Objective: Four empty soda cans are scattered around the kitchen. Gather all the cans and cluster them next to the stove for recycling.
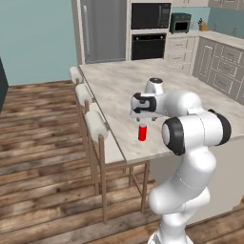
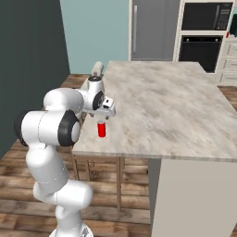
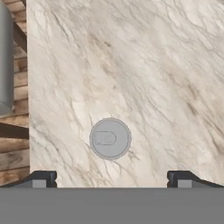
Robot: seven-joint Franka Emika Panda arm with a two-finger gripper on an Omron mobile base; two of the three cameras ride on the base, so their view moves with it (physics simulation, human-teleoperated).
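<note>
A red soda can (image 1: 142,132) stands upright on the pale marble-look desk (image 1: 190,102), close to the near edge of the island and not far from its corner on the side of the stools; in the right base view the same can (image 2: 102,129) is seen near the left front corner of the desk (image 2: 176,111). The end effector (image 1: 143,119) hangs directly above the can, pointing downward, and there is a small gap between them, so it does not touch the can; in the right base view the end effector (image 2: 104,115) is also just over the silver top. In the hand view the fingertips (image 3: 41,178) are wide apart at the bottom edge (one at the left, one at the right), so the end effector is spread and holds nothing; the round silver top of the can (image 3: 110,138) lies between them, a little higher in the picture and a little left of the middle.

Three stools (image 1: 93,126) with pale cushions stand in a row along the left side of the desk, on the brown wood-plank floor (image 1: 38,157). Far behind the desk there is a grey refrigerator (image 1: 102,31) and beside it a black wall oven (image 1: 148,46) with a microwave (image 1: 150,15) above it; the walls are teal.
</note>
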